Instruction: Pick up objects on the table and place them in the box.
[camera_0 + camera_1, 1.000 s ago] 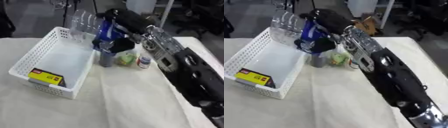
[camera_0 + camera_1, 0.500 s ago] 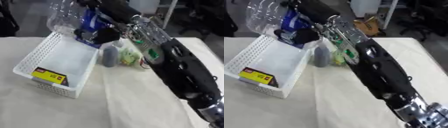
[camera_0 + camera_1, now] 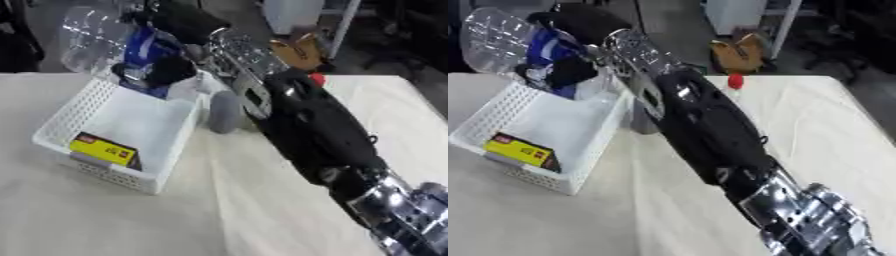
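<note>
This looks like a lab or workshop. A cream cloth covers the work surface [image 3: 131, 220], which stands on a bare grey floor [image 3: 671, 17]. Behind it are a white cabinet [image 3: 732, 15], dark chair or equipment legs [image 3: 394, 45], and a brown object [image 3: 737, 52] on the floor.

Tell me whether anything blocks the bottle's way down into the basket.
Nothing visible does. The right hand holds the clear bottle with its blue label above the basket's far end; the only item inside, a yellow box, lies at the near end.

A dark floor [image 3: 236, 10] lies beyond the cream-covered table [image 3: 262, 220], with a white cabinet [image 3: 732, 15].
</note>
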Tool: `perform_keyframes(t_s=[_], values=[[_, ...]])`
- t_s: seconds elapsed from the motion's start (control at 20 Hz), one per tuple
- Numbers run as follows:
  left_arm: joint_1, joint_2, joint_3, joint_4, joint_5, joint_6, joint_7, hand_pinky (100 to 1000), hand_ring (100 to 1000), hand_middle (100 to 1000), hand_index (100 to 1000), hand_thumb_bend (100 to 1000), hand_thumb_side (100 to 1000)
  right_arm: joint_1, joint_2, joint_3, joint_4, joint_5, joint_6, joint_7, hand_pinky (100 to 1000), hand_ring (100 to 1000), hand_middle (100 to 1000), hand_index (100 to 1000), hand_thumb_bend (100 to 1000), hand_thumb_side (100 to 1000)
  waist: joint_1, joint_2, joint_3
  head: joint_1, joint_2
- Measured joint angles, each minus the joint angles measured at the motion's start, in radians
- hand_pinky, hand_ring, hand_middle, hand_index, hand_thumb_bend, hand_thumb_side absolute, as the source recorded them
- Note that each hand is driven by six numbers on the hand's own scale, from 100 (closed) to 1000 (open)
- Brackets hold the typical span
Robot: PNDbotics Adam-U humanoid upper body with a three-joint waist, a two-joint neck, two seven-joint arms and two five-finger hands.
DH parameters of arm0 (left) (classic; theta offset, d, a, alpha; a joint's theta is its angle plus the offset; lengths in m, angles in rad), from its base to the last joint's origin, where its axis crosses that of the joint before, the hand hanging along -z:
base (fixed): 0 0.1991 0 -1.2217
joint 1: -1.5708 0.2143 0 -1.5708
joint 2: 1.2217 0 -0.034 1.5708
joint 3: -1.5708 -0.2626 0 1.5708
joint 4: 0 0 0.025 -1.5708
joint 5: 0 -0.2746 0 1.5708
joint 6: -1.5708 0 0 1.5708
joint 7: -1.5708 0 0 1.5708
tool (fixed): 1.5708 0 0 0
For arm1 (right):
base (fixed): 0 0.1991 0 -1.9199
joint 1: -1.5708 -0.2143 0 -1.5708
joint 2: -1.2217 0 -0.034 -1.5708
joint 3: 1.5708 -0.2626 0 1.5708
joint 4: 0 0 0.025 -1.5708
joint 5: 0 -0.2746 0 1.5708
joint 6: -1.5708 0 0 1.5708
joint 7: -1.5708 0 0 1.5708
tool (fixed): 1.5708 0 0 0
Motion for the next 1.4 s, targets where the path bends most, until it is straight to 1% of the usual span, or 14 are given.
perform_keyframes(t_s=[0.25,0.45,0.65,0.85,0.9,0.95,1.0,1.1,1.15,1.2,1.25,1.3,1.35,1.4], values=[[-0.001,-0.004,-0.001,0.000,0.006,-0.001,-0.007,733,705,792,772,100,634,-0.005,0.059,-0.062,0.107,0.105,-0.005,-0.064,884,902,406,935,235,891,0.003,0.001,0.012,-0.011,0.000],[-0.003,-0.009,-0.003,0.000,0.009,-0.002,-0.011,733,706,792,772,100,635,-0.009,0.095,-0.115,0.174,0.192,0.020,-0.117,883,898,400,932,227,897,0.007,0.006,0.021,-0.019,0.000],[-0.003,-0.010,-0.005,0.000,0.009,-0.002,-0.015,734,706,792,772,100,634,-0.010,0.114,-0.157,0.217,0.268,0.049,-0.172,882,895,396,930,225,898,0.008,0.006,0.022,-0.023,-0.001],[-0.004,-0.017,-0.006,0.000,0.011,-0.001,-0.017,733,706,793,772,100,634,-0.011,0.124,-0.187,0.240,0.313,0.074,-0.212,882,893,396,930,233,909,0.013,0.007,0.025,-0.026,-0.005],[-0.004,-0.017,-0.006,0.000,0.012,-0.001,-0.018,733,706,793,772,100,634,-0.013,0.126,-0.194,0.245,0.324,0.082,-0.222,882,895,405,933,195,877,0.013,0.007,0.028,-0.027,-0.008],[-0.004,-0.017,-0.006,0.000,0.012,-0.001,-0.018,733,706,793,772,100,633,-0.014,0.130,-0.199,0.248,0.334,0.090,-0.229,883,907,485,951,275,935,0.013,0.008,0.029,-0.029,-0.009],[-0.004,-0.017,-0.006,0.000,0.012,-0.001,-0.018,733,706,793,772,100,633,-0.014,0.134,-0.205,0.254,0.347,0.097,-0.236,883,915,545,962,330,940,0.013,0.008,0.030,-0.030,-0.009],[-0.004,-0.017,-0.006,0.000,0.013,-0.002,-0.019,733,706,793,772,100,633,-0.014,0.138,-0.216,0.263,0.367,0.105,-0.244,883,915,547,962,311,962,0.015,0.010,0.034,-0.031,-0.010],[-0.004,-0.018,-0.006,0.000,0.013,-0.003,-0.020,733,706,793,772,100,633,-0.014,0.141,-0.219,0.267,0.375,0.106,-0.245,890,945,769,991,441,1000,0.015,0.011,0.034,-0.032,-0.010],[-0.004,-0.018,-0.006,0.000,0.013,-0.003,-0.020,733,706,793,772,100,633,-0.014,0.142,-0.222,0.270,0.383,0.104,-0.243,890,945,769,991,441,1000,0.015,0.012,0.034,-0.032,-0.010],[-0.004,-0.018,-0.006,0.000,0.013,-0.003,-0.021,733,706,793,772,100,633,-0.014,0.142,-0.222,0.273,0.390,0.099,-0.238,898,967,853,1000,465,1000,0.015,0.012,0.034,-0.032,-0.010],[-0.005,-0.018,-0.006,0.000,0.014,-0.003,-0.022,733,706,793,772,100,633,-0.014,0.143,-0.223,0.275,0.396,0.093,-0.232,898,967,853,1000,465,1000,0.015,0.013,0.034,-0.032,-0.010],[-0.005,-0.018,-0.006,0.000,0.014,-0.003,-0.023,733,706,793,772,100,633,-0.015,0.146,-0.225,0.275,0.401,0.087,-0.224,902,981,892,1000,492,1000,0.016,0.013,0.034,-0.032,-0.010],[-0.005,-0.018,-0.006,0.000,0.015,-0.003,-0.023,733,706,793,772,100,633,-0.016,0.148,-0.228,0.275,0.403,0.082,-0.217,902,981,892,1000,492,1000,0.016,0.013,0.034,-0.033,-0.010]])
